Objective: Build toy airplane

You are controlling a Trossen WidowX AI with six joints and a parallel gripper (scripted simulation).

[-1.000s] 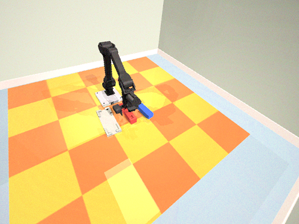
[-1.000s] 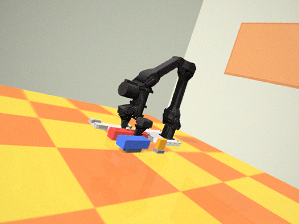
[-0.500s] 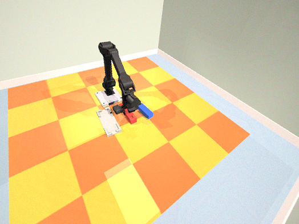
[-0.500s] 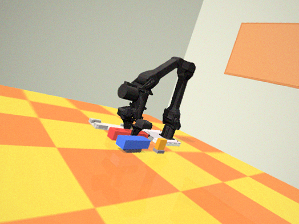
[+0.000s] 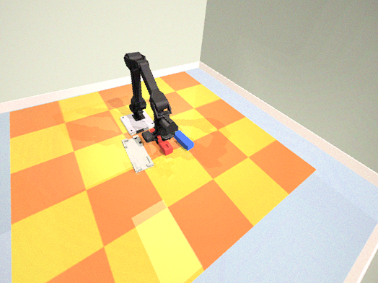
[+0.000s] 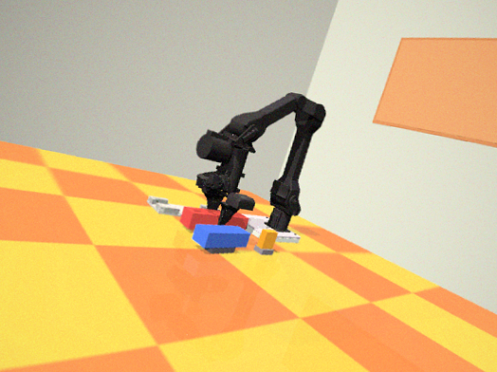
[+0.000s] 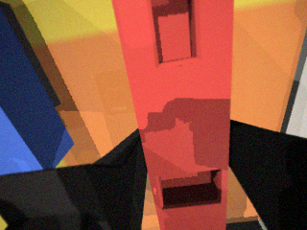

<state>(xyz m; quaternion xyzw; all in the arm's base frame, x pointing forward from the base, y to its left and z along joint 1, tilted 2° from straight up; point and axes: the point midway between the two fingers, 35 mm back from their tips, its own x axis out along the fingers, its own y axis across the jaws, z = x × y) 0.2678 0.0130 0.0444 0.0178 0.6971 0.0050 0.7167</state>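
Operator: Where does the work stand, by the tabletop [image 5: 227, 203] [image 6: 215, 322] [image 7: 261, 57]?

Guide: Toward the edge along the pale wall, your gripper [image 5: 159, 140] [image 6: 217, 216] [image 7: 177, 126] pinches the red fuselage [image 5: 167, 147] [image 6: 191, 218] [image 7: 192, 86] across its sides, sockets upward. It lies outside the jig [image 5: 137, 155] [image 6: 166, 209] [image 7: 301, 96], which is nearer the top view's left corner. The blue wing [image 5: 183, 140] [image 6: 222, 237] [image 7: 29, 96] lies on the opposite side; the orange tail fin [image 6: 267, 239] stands near the arm's base, unfitted.

Operator: How should I carry it?

Guide: Lift straight up, enough to clear the cradle's raised parts. Your grasp appears nearer one end, so the longer portion may droop; check level before travelling toward the jig. Align its length with the cradle, lower slowly, and release only once both ends sit flat. Were it skewed, one end could catch; raise it slightly and realign rather than press.
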